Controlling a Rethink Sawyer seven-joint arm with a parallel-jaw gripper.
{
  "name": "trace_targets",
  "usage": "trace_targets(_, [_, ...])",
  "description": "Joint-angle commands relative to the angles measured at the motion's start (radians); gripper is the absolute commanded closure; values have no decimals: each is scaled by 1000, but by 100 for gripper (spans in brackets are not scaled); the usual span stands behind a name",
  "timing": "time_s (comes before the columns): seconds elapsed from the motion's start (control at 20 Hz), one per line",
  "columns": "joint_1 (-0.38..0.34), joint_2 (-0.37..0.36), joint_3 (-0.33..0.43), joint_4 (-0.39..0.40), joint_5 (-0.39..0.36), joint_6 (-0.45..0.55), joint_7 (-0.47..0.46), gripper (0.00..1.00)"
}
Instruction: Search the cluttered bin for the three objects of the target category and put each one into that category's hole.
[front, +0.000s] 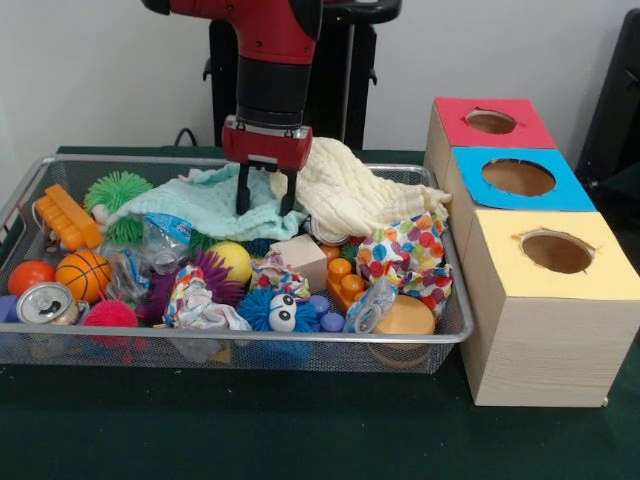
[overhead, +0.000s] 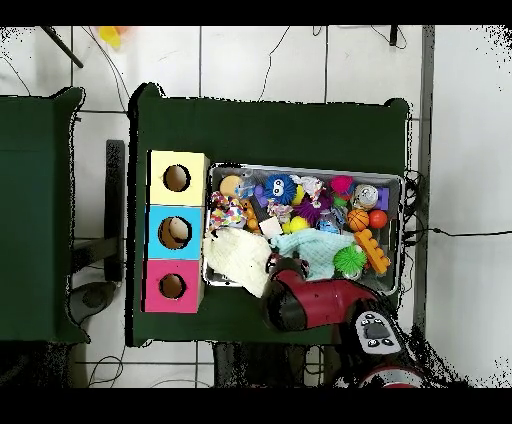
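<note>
The wire mesh bin stands on the green table, full of clutter; it also shows in the overhead view. No plush animal shows; a teddy bear or tiger is hidden or out of view. My gripper hangs over the back middle of the bin. It is open and empty, with its fingertips down at a mint cloth, next to a cream cloth. In the overhead view the red arm covers the gripper. To the right stand three boxes with round holes: red, blue and yellow.
The bin also holds a polka-dot cloth, a green spiky ball, an orange brick, a basketball, a can, a blue googly-eyed spiky ball, a wooden block and a crushed bottle.
</note>
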Motion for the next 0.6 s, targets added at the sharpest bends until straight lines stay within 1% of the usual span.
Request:
trace_targets(0.05, [-64, 57, 42, 11, -78, 6, 30, 0])
trace_targets(0.1, [-68, 57, 46, 16, -83, -1, 35, 100])
trace_targets(0.25, [-40, 60, 12, 20, -71, -57, 64, 100])
trace_targets(0.45, [-31, 32, 38, 38, -43, -30, 77, 100])
trace_targets(0.6, [-8, -14, 56, 60, -11, 4, 91, 100])
